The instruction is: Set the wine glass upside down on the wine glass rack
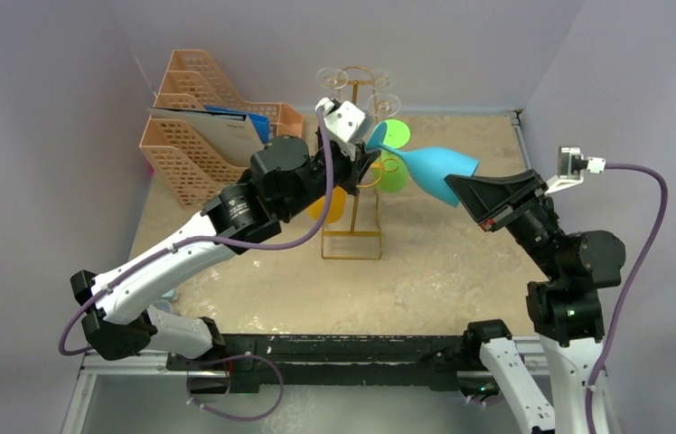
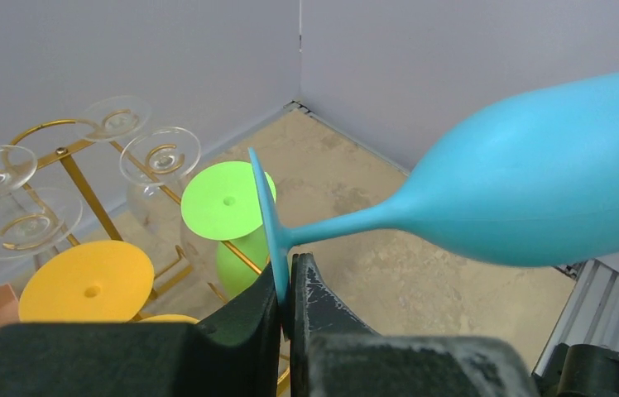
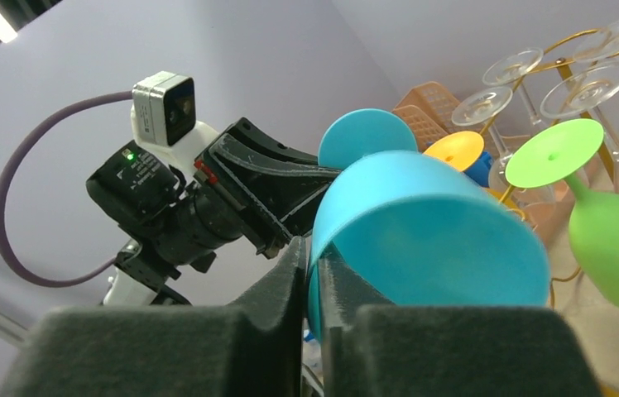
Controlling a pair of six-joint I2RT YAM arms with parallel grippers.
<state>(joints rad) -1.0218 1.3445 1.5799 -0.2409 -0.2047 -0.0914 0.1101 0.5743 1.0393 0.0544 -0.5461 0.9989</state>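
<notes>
The left end effector [image 2: 285, 277] is clamped on the foot edge of the blue wine glass [image 1: 438, 167], the right end effector [image 3: 313, 256] on its bowl lip; the glass is held sideways beside the rack [image 2: 88, 193]. Light, stiff, slippery plastic is presumed, and thin-edge holds are judged insecure.

The beige table [image 1: 461, 271] carries the wine glass rack [image 1: 377, 212] and a peach organizer [image 1: 185, 163].

place: robot lab cell | cues: bare grey walls [image 1: 36, 108], tabletop [image 1: 443, 262], mounting rail [image 1: 343, 348]

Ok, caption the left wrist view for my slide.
The left fingers pinch the blue wine glass by its foot, beside the gold rack.
</notes>
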